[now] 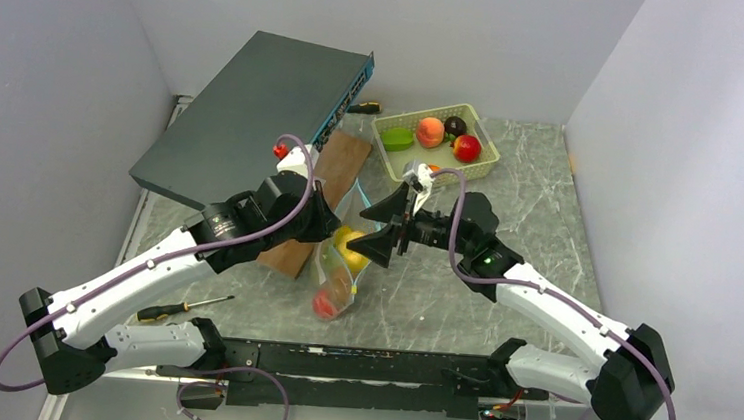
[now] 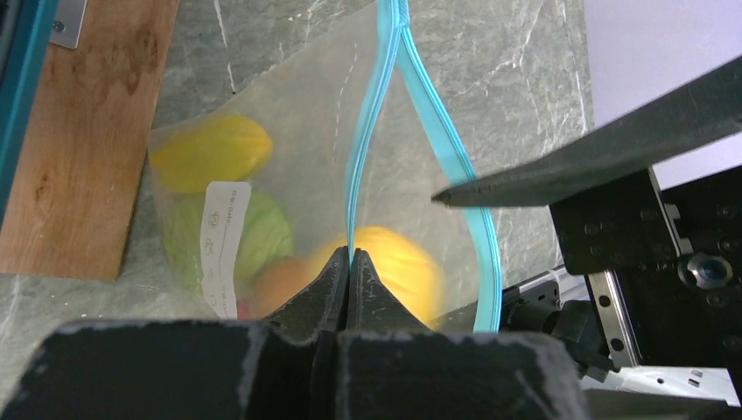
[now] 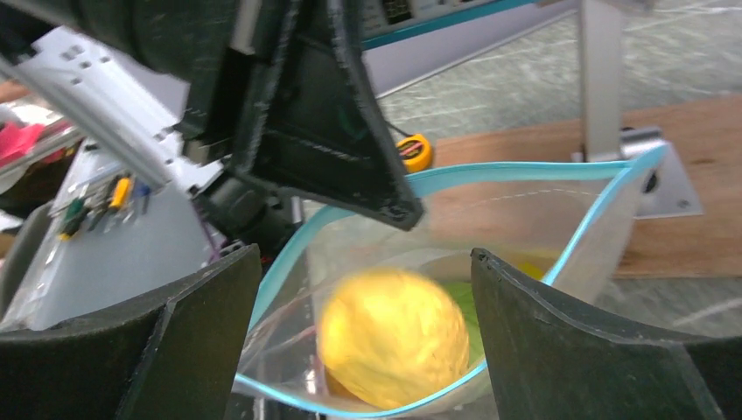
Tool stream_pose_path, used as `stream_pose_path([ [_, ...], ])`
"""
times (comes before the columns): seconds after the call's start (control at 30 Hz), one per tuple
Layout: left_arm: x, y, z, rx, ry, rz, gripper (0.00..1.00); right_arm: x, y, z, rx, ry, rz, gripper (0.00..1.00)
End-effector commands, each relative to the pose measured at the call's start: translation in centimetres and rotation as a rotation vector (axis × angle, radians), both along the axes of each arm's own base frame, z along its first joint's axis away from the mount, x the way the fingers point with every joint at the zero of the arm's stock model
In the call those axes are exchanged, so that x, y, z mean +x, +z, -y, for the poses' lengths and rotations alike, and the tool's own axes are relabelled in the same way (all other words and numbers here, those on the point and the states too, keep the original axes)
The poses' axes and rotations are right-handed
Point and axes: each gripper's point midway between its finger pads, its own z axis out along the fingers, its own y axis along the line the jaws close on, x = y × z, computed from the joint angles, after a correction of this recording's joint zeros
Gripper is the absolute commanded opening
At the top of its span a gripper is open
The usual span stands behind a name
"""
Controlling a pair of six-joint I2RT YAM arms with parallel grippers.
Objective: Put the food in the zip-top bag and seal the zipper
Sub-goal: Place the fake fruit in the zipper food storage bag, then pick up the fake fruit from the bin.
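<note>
Left jaws tight on zipper [image 2: 354, 192], wrist-view only

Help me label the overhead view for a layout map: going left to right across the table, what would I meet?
Screwdriver → zip-top bag → pale green lattice basket. Left out, since they overlap these: the dark flat box and the wooden board.

the clear zip-top bag [image 2: 289, 114] has a teal-blue zipper [image 2: 394, 22]; the food [image 3: 394, 337] inside looks yellow, light green and, blurred, perhaps orange; the table [image 1: 541, 183] is grey with pale veins.
</note>
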Motion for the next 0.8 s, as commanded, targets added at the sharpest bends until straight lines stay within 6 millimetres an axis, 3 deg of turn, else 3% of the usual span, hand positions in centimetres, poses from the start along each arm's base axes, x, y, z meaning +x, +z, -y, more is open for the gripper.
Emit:
stream_pose_path([
  [0.0, 0.1, 1.1, 0.2, -0.044, 0.001, 0.029, 0.0, 3.0, 1.4, 0.4, -0.018, -0.156, 0.045, 0.92],
  [0.2, 0.0, 1.0, 0.4, -0.044, -0.005, 0.024, 0.0, 3.4, 2.1, 0.3, -0.019, -0.191, 0.047, 0.94],
  [0.43, 0.0, 0.6, 0.3, -0.04, -0.002, 0.021, 0.0, 3.7, 6.0, 1.0, 0.014, -0.242, 0.094, 0.92],
  [0.6, 0.1, 0.5, 0.5, -0.043, -0.004, 0.021, 0.0, 6.7, 10.0, 2.3, 0.069, -0.428, 0.098, 0.91],
  [0.77, 0.1, 0.5, 1.0, -0.046, -0.019, 0.009, 0.0, 12.3, 13.0, 4.8, 0.106, -0.756, 0.037, 0.93],
])
